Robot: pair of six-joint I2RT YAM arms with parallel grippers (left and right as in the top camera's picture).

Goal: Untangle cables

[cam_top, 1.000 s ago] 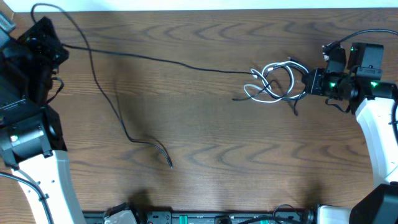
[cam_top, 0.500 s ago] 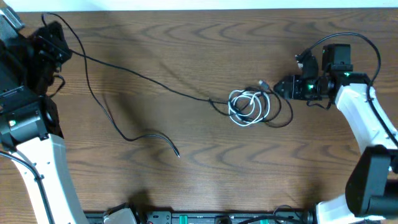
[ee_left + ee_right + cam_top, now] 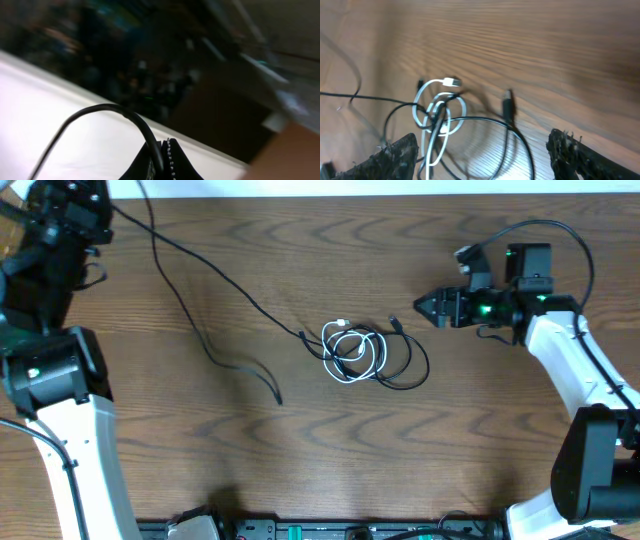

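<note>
Tangle sits mid-desk on the dark wood-grain desk (image 3: 500,470): a white coiled cord (image 3: 348,352) is knotted with a thin black looped cord (image 3: 412,368), whose small plug end (image 3: 397,325) is pointed toward the back of the desk. Right hand is held wide open, just beside the tangle on its right, with no contact seen. In the right wrist view the bundle is framed between the spread fingers (image 3: 400,155), with the white coiled cord (image 3: 432,107) nearer the left one and the small plug end (image 3: 507,105) near the middle. Left hand (image 3: 95,215) is placed at the far left corner, well apart from the tangle, and is closed on a long thin black cord (image 3: 220,285). The left wrist view is blurred, but the cord (image 3: 107,111) can be seen arcing into the pinched left hand (image 3: 164,160). One run is stretched to the tangle's left edge; another is trailed to a loose end (image 3: 278,396) left of the tangle.
</note>
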